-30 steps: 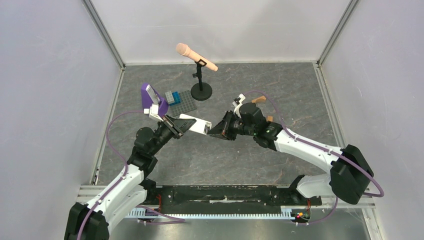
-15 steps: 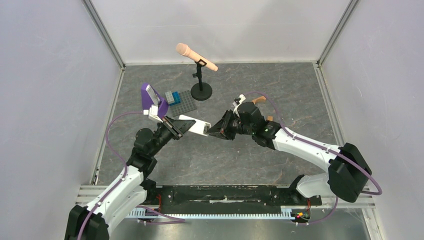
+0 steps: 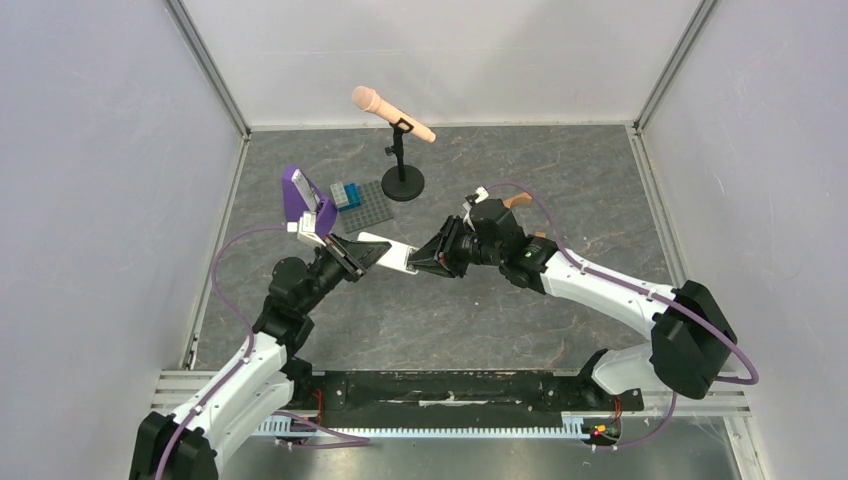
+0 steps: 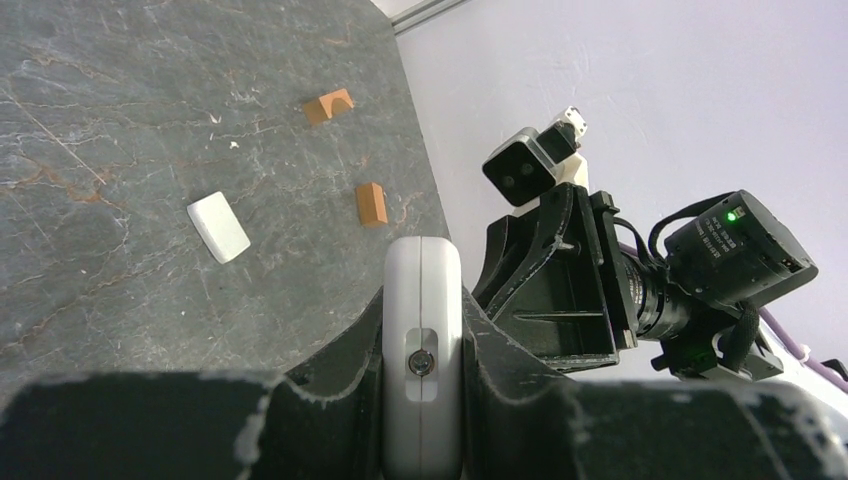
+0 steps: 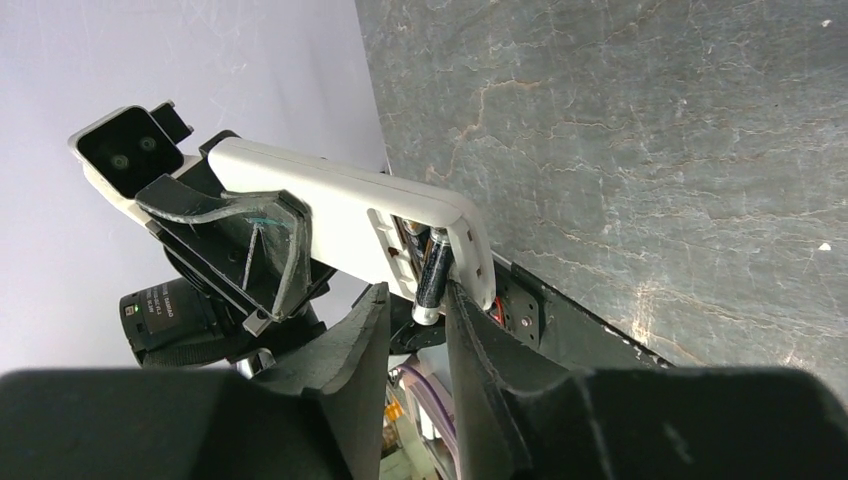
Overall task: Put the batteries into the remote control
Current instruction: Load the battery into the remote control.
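**Tally on the Table: Mostly Ones and Twos**

One remote control (image 3: 392,250) is hanging at the centre of the top view. Two batteries (image 5: 432,272) are sitting side by side in its open back, the farther one mostly hidden.

Two wooden blocks are lying at two o'clock from it: one arched block (image 4: 328,105) and one plain block (image 4: 371,203). One flat white piece (image 4: 218,227) is lying at nine o'clock from the plain one.

One microphone (image 3: 390,112) is standing at twelve o'clock. One purple stand (image 3: 293,190) is holding one grey slab (image 3: 310,195) at ten o'clock. One studded plate (image 3: 368,207) at eleven o'clock is carrying blue bricks (image 3: 345,193), too small to count.

Two arms are reaching in: left arm (image 3: 250,360) and right arm (image 3: 610,290).
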You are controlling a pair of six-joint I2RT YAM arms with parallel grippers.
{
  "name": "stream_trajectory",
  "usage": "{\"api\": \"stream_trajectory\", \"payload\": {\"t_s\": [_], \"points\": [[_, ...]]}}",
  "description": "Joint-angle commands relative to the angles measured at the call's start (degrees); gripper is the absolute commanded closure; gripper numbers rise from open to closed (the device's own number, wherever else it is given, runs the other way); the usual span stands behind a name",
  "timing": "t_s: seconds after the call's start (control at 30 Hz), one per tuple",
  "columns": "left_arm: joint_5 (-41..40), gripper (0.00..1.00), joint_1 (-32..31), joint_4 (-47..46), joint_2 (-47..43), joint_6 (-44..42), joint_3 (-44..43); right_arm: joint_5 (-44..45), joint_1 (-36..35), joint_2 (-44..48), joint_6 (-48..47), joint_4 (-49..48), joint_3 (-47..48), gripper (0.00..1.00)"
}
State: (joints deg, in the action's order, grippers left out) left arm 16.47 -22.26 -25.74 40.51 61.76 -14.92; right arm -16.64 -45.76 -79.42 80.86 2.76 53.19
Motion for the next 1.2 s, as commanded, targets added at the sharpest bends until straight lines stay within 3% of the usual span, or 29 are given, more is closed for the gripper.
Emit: {"api": "stream_trajectory", "payload": {"t_s": [0.0, 0.47, 0.67, 0.9, 1.03, 1.17], "points": [[-1.9, 0.98, -0.15, -0.71, -0.98, 3.19, -2.08, 0.42, 0.07, 0.17, 0.39, 2.15, 2.25, 0.7], [-1.95, 0.98, -0.12, 6.68, 1.41, 2.97, -6.23, -0.06, 1.31, 5.51, -3.07, 4.93, 0.58, 0.56], [1.29, 0.98, -0.07, 9.62, 2.03, 1.47, -7.95, 0.53, 2.94, 7.9, -13.65, 6.63, 1.4, 0.4], [8.18, 0.98, -0.09, 13.8, 3.95, 0.83, -11.92, 1.16, 3.04, 6.73, -33.66, 8.75, 5.42, 0.05], [13.57, 0.98, -0.08, 16.39, 6.14, 0.13, -14.87, -1.59, 3.18, 5.23, -35.94, 8.84, 6.52, 0.04], [16.65, 0.98, -0.07, 18.09, 8.12, 0.72, -16.47, -4.0, 3.06, 4.06, -36.04, 9.04, 5.85, 0.12]]}}
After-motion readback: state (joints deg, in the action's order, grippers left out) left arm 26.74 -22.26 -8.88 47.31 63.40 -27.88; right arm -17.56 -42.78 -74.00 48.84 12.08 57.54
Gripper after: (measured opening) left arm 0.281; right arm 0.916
